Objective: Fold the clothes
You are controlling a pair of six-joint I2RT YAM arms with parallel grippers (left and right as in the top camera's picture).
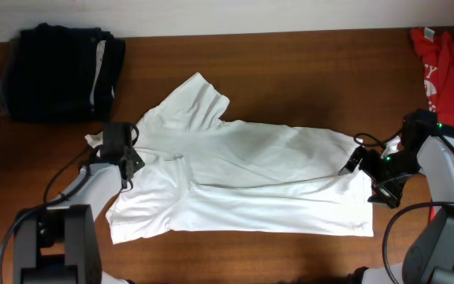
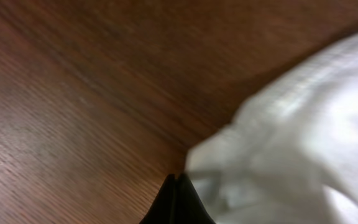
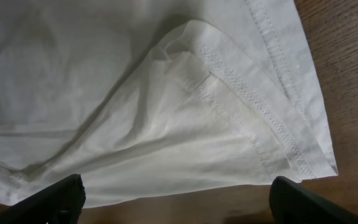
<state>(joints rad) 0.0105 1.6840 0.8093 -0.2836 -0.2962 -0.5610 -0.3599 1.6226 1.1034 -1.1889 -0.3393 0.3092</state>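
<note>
Right end effector (image 3: 179,202) is nearest, released, fingers wide apart over the stitched hem corner of the white short-sleeved cotton T-shirt (image 3: 135,93). Shirt lies spread mid brown wooden bench (image 1: 290,260), hem right, sleeves left. Left end effector (image 2: 176,186) is clenched at the shirt's left edge; cloth pinched or not, cannot tell. Folded black garment (image 1: 57,75) far left, red garment (image 1: 444,67) far right.

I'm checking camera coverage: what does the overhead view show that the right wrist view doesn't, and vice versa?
Only overhead: the whole white T-shirt spread out, a black garment, a red garment and the left pincer. Only right wrist: the hem stitching close up. Both: the T-shirt, the wooden table and the right pincer, open.
</note>
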